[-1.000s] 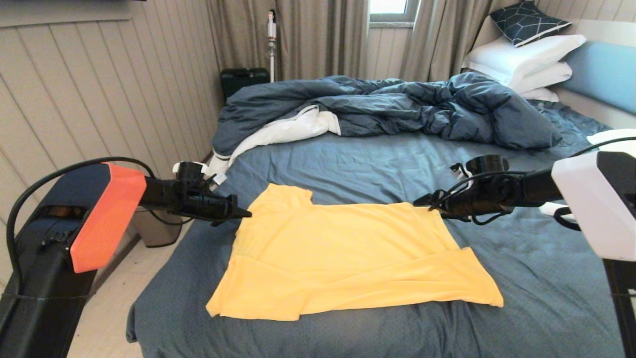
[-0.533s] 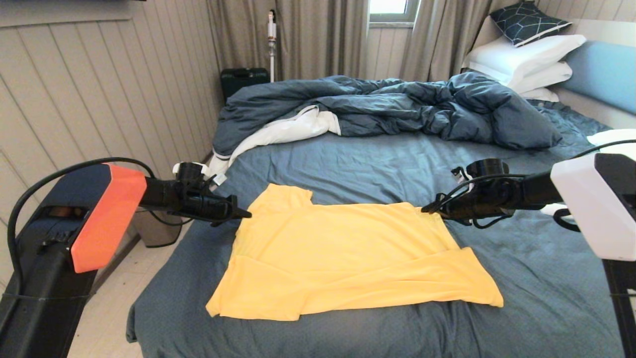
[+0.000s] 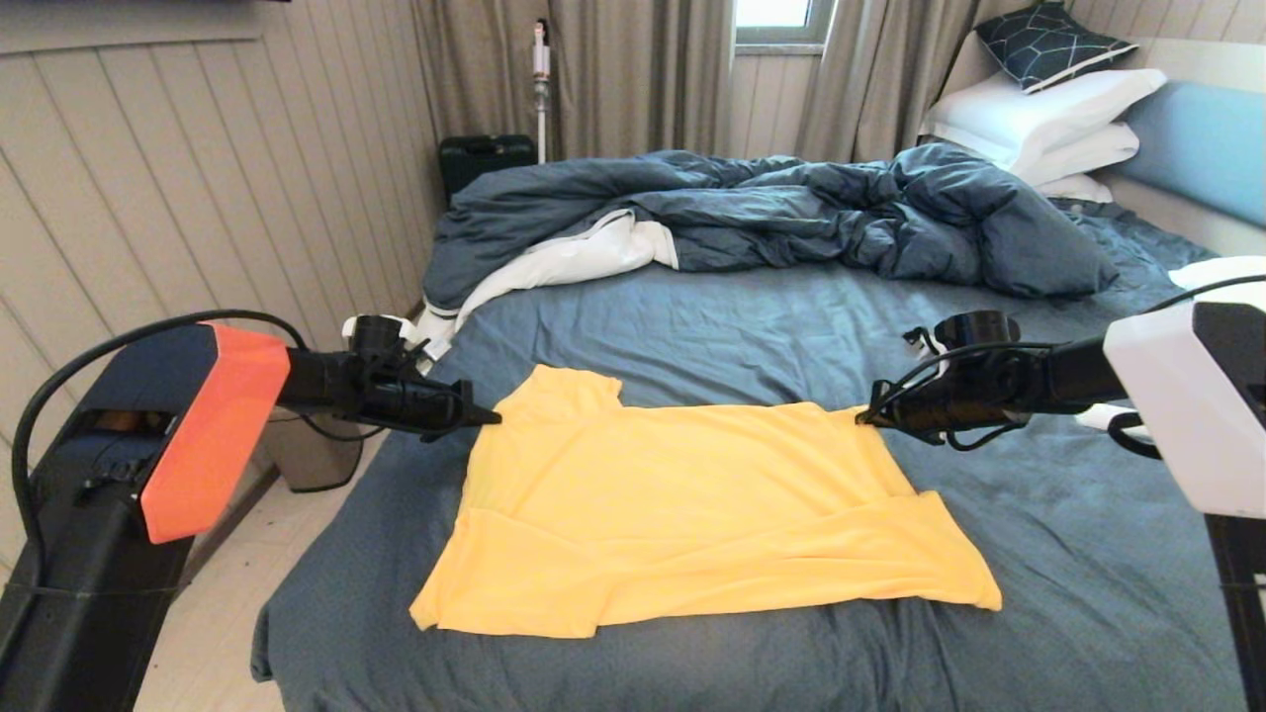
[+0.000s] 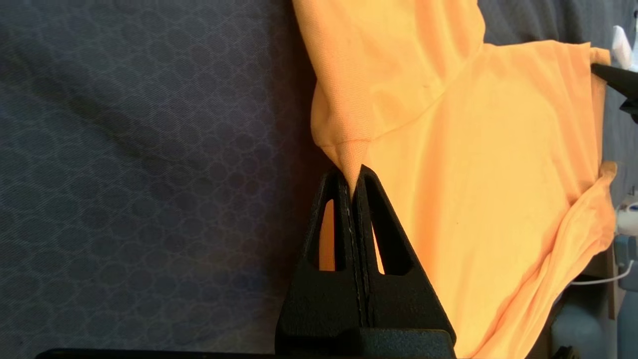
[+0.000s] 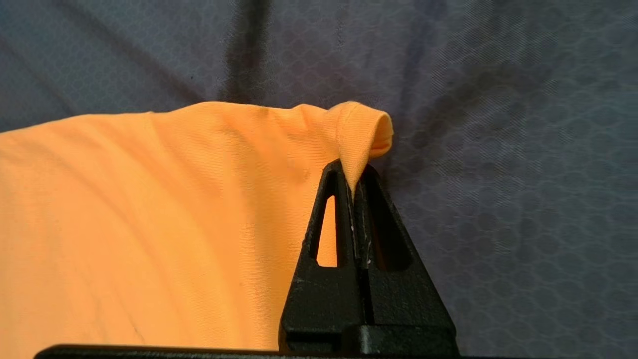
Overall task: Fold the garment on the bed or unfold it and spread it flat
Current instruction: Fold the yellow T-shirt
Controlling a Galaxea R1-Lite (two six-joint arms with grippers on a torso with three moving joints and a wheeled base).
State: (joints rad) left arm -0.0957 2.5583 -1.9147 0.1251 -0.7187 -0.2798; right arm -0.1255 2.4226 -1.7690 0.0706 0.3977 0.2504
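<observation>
Beige panelled wall [image 3: 148, 148] fills the upper left. Taupe curtains [image 3: 633, 79] hang top centre beside a bright window [image 3: 776, 15]. Pale floor [image 3: 237, 583] shows lower left

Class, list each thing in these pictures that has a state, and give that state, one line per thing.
T-shirt: lying on the bed, partly folded, pinched at two far edges.
Left claw: shut on the T-shirt's edge.
Right claw: shut on the T-shirt's opposite edge.
Duvet: rumpled, heaped at the far side.
Pillows: stacked by the headboard.
Bed: unmade.
</observation>
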